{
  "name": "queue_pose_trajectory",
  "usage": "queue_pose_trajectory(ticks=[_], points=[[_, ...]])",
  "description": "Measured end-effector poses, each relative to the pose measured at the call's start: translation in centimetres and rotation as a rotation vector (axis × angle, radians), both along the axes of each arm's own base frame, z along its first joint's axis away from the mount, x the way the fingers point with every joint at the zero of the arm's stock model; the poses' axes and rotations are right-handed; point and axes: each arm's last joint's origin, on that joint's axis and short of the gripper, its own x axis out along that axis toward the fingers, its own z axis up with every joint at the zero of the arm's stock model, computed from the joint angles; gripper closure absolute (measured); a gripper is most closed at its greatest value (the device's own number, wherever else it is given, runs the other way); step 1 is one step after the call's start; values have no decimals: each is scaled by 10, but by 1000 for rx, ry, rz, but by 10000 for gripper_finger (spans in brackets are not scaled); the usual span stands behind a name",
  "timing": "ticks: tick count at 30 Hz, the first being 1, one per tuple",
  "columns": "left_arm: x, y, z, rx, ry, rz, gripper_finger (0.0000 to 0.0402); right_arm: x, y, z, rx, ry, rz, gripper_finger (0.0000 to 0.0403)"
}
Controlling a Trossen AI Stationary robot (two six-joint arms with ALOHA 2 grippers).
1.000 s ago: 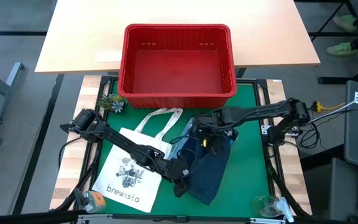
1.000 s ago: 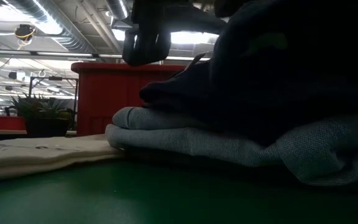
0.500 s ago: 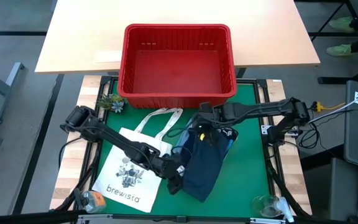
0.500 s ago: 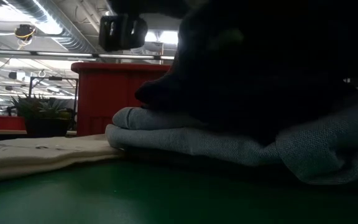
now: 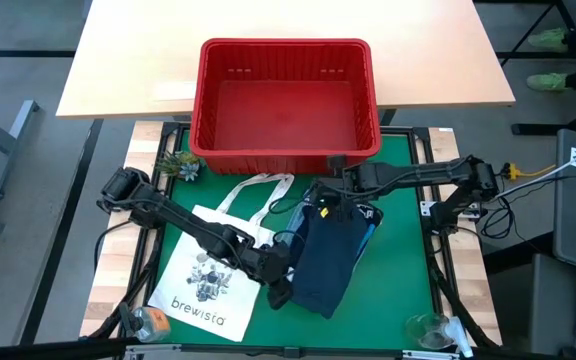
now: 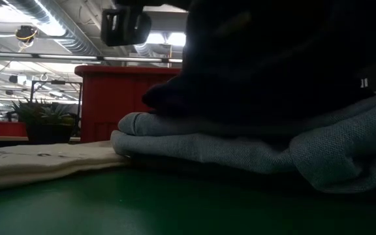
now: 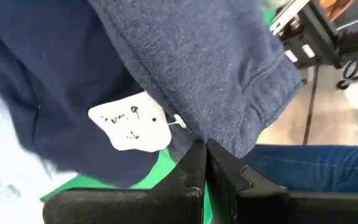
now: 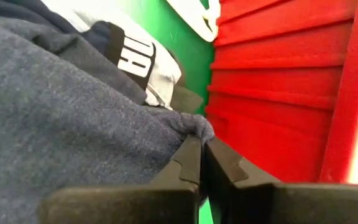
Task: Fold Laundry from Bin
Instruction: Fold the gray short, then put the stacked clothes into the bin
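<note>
A dark navy garment (image 5: 328, 262) of the laundry stretches between my two grippers over the green mat, on top of a light blue garment (image 6: 240, 147) that lies folded on the mat. My left gripper (image 5: 280, 283) is shut on the navy garment's near left edge. My right gripper (image 5: 324, 204) is shut on its far end, just in front of the red bin (image 5: 286, 152). No laundry shows inside the bin. A white paper tag (image 7: 132, 121) hangs from the navy cloth. In the low view the navy garment (image 6: 273, 59) hides my right gripper's fingertips. My left gripper pinches the navy garment's thick hemmed edge (image 7: 229, 140) between its two fingers, close to the white tag. It comes at the edge from the table's left. The cloth rises away from the fingers, clear of the mat there. My right gripper pinches a small bunched corner (image 8: 194, 127) of the navy garment between its two fingers. This corner is at the garment's far end, beside the bin's wall. The cloth falls away from the fingers toward the table's near edge.
A white "brewista" tote bag (image 5: 208, 280) lies flat on the mat's left part, its handles toward the bin. A small plant (image 5: 180, 165) stands at the far left of the mat, and a glass object (image 5: 430, 328) at the near right corner.
My right gripper has gone toward the bin and a little to the left, taking the navy garment's far end with it. The garment has risen off the light blue one and is drawn out longer between the two grippers. My left gripper has shifted slightly left.
</note>
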Motion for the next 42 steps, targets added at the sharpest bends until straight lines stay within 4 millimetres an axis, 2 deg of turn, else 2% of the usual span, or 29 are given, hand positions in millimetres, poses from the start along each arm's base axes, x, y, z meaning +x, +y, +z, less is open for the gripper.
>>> queue_pose_trajectory(ticks=[7, 19, 25, 28, 36, 42], points=[[-4, -2, -2, 9, 35, -23, 389, 0, 0, 0, -1, -4, 3, 381], [-4, -2, -2, 14, 40, -45, 311, -2, 0, 0, -3, 18, 2, 274], [-5, -4, -2, -83, 80, -105, 310, -3, 0, 2, -19, 56, 53, 239], [-7, -3, 2, -106, 81, -130, 319, -4, -1, 15, -21, 59, 59, 236], [-18, 4, 36, -79, -48, -68, 337, -20, -1, 61, -26, 105, 74, 236], [-12, 4, 47, -45, -197, -44, 337, -33, -3, 79, -67, 76, 77, 236]])
